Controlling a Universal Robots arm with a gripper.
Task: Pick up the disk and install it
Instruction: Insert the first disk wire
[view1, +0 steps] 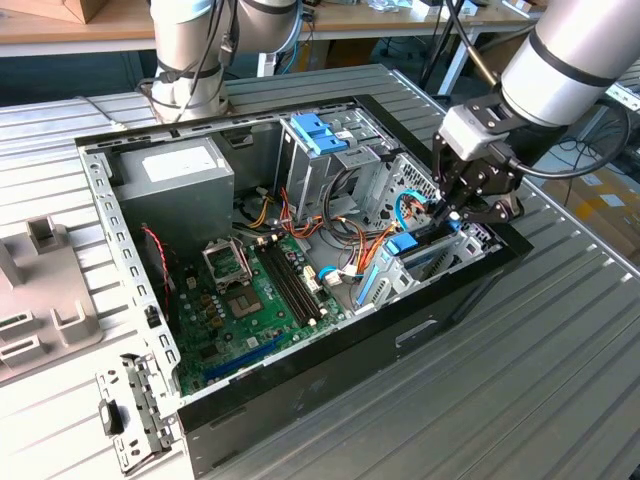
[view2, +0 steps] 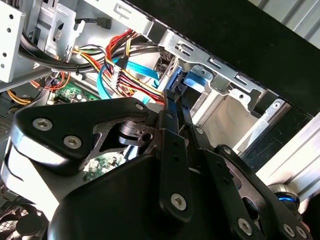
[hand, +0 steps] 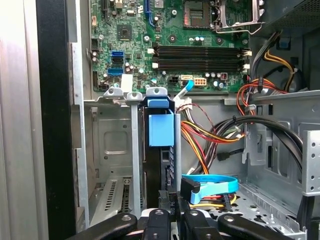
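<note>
The tool (view1: 447, 208) is clenching what is probably the disk's (hand: 161, 165) rigid, fairly heavy edge, standing in its bay.

Arm (view1: 585, 50): thick silver-grey tube segments with a black band at the joint. Wrist block (view1: 468, 128) pale grey, boxy. Black cable (view1: 585, 160) loops from it. Gripper (view1: 452, 205) — matte black linkage plates, angular, rounded corners; silver hex-socket screws (view2: 73, 142) at the pivots in the second wrist view. Blue-lit ring (view2: 284, 196) glows beside the linkage.
</note>
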